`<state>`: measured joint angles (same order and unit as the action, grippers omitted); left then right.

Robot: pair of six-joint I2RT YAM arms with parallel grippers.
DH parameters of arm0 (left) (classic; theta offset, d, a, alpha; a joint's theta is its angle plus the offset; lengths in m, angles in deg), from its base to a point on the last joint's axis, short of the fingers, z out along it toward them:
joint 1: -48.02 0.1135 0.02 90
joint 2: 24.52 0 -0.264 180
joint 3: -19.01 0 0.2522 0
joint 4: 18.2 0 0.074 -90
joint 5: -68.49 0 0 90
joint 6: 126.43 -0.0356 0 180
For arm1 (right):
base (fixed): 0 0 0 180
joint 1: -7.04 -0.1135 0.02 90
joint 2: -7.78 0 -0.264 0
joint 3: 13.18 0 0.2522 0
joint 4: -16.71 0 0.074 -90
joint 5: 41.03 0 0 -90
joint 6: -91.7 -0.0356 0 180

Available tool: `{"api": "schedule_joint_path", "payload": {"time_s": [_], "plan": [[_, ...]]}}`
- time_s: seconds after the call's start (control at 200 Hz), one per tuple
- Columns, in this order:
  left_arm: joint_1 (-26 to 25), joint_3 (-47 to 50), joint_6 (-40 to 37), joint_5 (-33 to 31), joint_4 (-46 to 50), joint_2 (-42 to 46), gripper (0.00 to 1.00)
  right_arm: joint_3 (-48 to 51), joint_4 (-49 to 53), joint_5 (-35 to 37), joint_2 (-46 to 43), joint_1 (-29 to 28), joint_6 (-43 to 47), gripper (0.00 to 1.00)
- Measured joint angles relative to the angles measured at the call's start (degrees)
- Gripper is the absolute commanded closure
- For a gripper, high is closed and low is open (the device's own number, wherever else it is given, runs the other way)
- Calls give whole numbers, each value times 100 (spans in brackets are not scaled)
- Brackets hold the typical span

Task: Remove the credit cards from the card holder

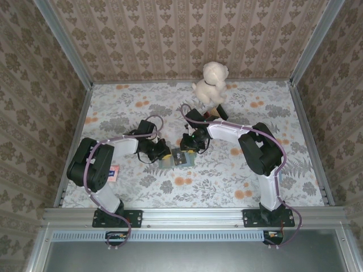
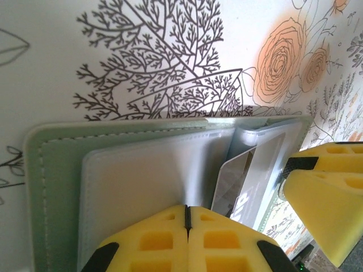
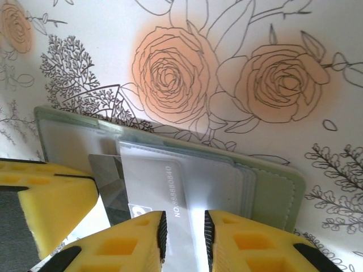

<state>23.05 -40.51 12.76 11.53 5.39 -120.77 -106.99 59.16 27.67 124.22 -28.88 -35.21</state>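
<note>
The sage-green card holder (image 1: 178, 160) lies open on the flowered tabletop between my two grippers. Its clear sleeves (image 2: 147, 175) fan out from the spine. A silvery credit card (image 3: 110, 181) pokes sideways out of one sleeve, and the same card (image 2: 249, 184) shows at the holder's middle. My left gripper (image 2: 186, 212) is shut, its yellow tips resting on the left-hand sleeve with nothing between them. My right gripper (image 3: 185, 238) stands with its jaws slightly apart over the credit card printed with a number, the card visible in the gap.
A cream plush dog (image 1: 211, 81) sits at the back of the table, with a small dark box (image 1: 218, 113) just in front of it. A small white-and-pink card (image 1: 114, 172) lies by the left arm. Patterned walls enclose the table on three sides.
</note>
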Motion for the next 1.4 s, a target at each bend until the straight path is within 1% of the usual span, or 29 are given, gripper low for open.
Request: {"api": "schedule_joint_path", "payload": {"time_s": [0.26,0.36,0.44,0.56,0.69,0.82,0.96,1.23,1.405], "plan": [[-7,2,13,-7,2,42,79,-4,9,-13,46,-39,79,72],[-7,0,4,-90,114,282,72,-28,9,-20,120,-39,79,72],[-7,-4,-4,-133,149,538,67,-70,20,-39,146,-39,81,75],[-7,-37,-15,-109,116,662,63,-85,24,-63,177,-39,83,77],[-13,-42,-13,-24,83,492,61,-85,24,-63,181,-39,83,77],[-26,-66,-13,13,76,203,61,-85,24,-63,181,-39,81,78],[-48,-98,9,81,11,11,70,-85,24,-63,181,-39,81,78],[-48,-291,4,188,-98,-131,77,-85,24,-81,184,-39,81,78],[-48,-315,-20,216,-153,-232,79,-85,22,-103,184,-39,81,78]]}}
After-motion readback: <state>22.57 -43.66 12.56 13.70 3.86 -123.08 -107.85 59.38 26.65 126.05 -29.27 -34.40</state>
